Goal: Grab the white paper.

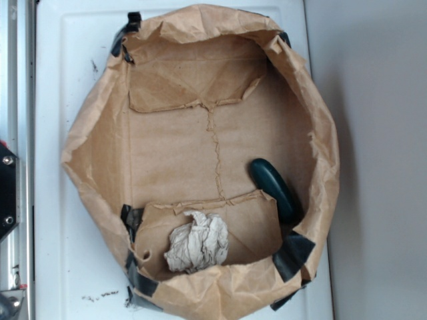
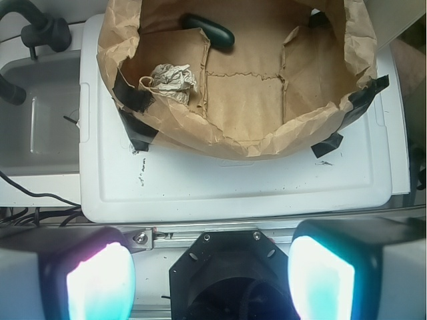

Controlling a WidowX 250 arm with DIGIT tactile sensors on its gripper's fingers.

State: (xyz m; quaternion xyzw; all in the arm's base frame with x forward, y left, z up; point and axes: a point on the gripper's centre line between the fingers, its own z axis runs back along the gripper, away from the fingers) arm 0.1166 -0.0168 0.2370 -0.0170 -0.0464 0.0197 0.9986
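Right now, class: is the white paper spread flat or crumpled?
Crumpled. The white paper is a lumpy ball full of grey creases, lying on the floor flap inside the brown paper bag.

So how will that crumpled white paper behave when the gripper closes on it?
The white paper is a loose, creased wad, so it will probably compress and feel very light. It rests on a flap of the brown bag, so a nudge may slide it.

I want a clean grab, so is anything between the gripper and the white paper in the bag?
The gripper is open, well back from the bag. The white paper lies uncovered on the bag floor, but the bag's crumpled near wall rises between them, so coming in over it looks wise. The dark teal object lies farther off.
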